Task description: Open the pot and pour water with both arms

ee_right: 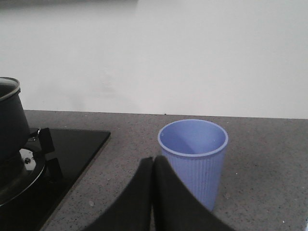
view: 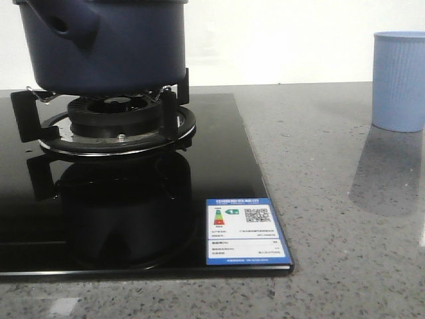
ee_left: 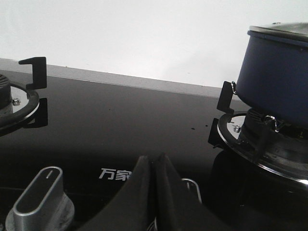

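The dark navy-blue pot point(view: 106, 40) sits on the gas burner point(view: 116, 123) at the far left, its stubby hollow handle point(view: 63, 23) pointing left. In the left wrist view the pot point(ee_left: 276, 77) carries a metal-rimmed lid point(ee_left: 281, 30). It also shows in the right wrist view point(ee_right: 9, 122). A light blue ribbed cup point(view: 398, 80) stands at the far right, upright and open point(ee_right: 193, 159). My left gripper point(ee_left: 154, 161) is shut and empty above the black hob. My right gripper point(ee_right: 154, 161) is shut and empty just in front of the cup. Neither gripper shows in the front view.
The black glass hob point(view: 133, 199) has a blue energy label point(view: 244, 231) at its front right corner. A silver knob point(ee_left: 41, 199) and a second burner's pan support point(ee_left: 33, 72) show in the left wrist view. Grey speckled counter point(view: 332, 219) lies between hob and cup.
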`<state>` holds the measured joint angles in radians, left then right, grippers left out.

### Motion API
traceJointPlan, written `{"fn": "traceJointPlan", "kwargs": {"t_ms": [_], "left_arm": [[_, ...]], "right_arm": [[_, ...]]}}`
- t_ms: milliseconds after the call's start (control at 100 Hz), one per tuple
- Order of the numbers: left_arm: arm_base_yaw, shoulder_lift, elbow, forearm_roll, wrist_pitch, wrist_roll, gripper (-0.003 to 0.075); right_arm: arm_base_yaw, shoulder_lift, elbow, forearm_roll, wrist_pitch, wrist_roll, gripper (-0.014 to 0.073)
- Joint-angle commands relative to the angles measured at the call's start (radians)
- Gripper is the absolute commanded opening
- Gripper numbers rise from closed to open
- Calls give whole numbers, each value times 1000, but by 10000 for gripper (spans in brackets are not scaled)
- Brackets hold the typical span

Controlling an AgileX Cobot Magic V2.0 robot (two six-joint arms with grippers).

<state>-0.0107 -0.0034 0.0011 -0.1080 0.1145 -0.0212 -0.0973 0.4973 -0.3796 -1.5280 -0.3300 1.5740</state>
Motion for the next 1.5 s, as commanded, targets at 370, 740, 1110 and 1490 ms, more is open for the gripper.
{"fn": "traceJointPlan", "kwargs": {"t_ms": [370, 740, 1110, 1490], "left_arm": [[1, -28, 33, -2, -73, -12, -19], [1, -28, 33, -2, -73, -12, -19], [1, -27, 33, -2, -73, -12, -19], [1, -27, 33, -2, -73, -12, -19]], "right_arm": [[95, -21, 107, 1430, 304, -1470, -67], [107, -329, 417, 1439, 175, -1539, -67], [106, -524, 416, 1451, 444, -1539, -67], [106, -524, 416, 1430, 450, -1539, -67]]}}
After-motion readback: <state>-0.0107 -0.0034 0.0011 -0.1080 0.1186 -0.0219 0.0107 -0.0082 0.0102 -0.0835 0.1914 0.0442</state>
